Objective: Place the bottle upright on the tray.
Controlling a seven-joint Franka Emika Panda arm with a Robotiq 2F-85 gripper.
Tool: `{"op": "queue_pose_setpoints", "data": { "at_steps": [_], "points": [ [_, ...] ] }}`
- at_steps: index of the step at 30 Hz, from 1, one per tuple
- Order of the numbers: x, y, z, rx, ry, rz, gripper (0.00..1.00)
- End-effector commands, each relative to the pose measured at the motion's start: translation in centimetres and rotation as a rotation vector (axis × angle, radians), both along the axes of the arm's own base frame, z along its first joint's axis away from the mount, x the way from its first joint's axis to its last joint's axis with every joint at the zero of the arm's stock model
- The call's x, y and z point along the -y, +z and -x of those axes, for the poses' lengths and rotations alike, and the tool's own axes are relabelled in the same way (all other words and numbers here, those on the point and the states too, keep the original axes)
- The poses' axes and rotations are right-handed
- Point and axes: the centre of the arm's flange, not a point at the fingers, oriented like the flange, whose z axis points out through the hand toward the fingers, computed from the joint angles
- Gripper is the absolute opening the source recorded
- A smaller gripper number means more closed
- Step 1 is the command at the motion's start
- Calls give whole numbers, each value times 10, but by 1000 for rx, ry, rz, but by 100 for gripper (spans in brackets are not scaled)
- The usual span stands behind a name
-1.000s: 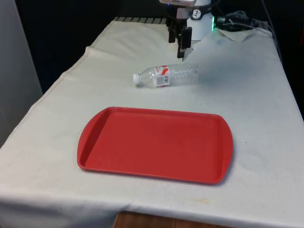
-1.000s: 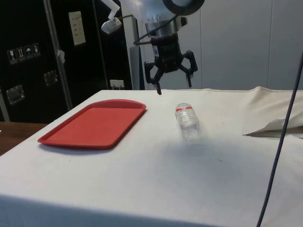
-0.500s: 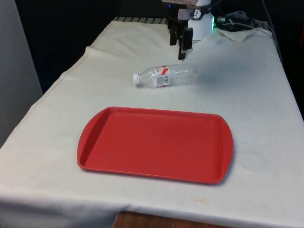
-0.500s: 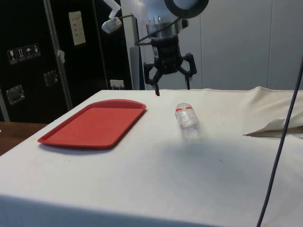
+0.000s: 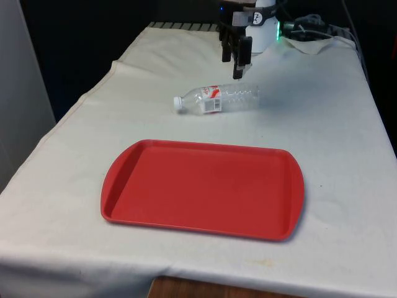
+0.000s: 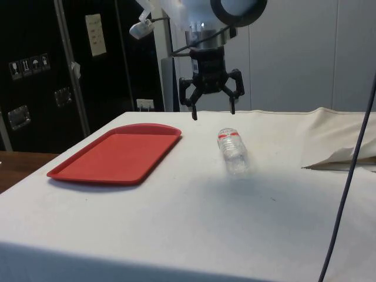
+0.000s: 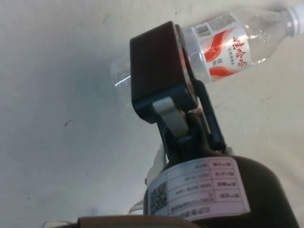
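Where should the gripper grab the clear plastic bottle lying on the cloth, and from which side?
Take the clear plastic bottle from above, across its round body near the red-and-white label, fingers straddling its long axis. It lies on its side with the white cap toward the front view's left. The open black gripper hangs above it. A grip near the label would probably ease tipping it upright onto the red tray.

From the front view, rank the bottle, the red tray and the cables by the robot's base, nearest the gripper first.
Measured from the gripper:
1. Bottle, lying on its side just below it.
2. Red tray, on the near half of the cloth.
3. Cables, at the table's far end, toward the front view's right.
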Motion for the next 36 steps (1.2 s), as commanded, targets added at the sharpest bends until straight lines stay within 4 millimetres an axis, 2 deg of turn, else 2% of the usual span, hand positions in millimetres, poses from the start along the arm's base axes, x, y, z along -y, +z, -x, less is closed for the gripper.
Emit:
{"op": "queue_pose_setpoints", "data": {
  "at_steps": [1, 11, 27, 36],
  "points": [
    [-1, 0, 0, 3, -1, 1, 100],
    [10, -4, 6, 3, -4, -9, 100],
    [52, -12, 10, -21, -18, -51, 100],
    [54, -12, 8, -31, -18, -44, 100]
  ]
}}
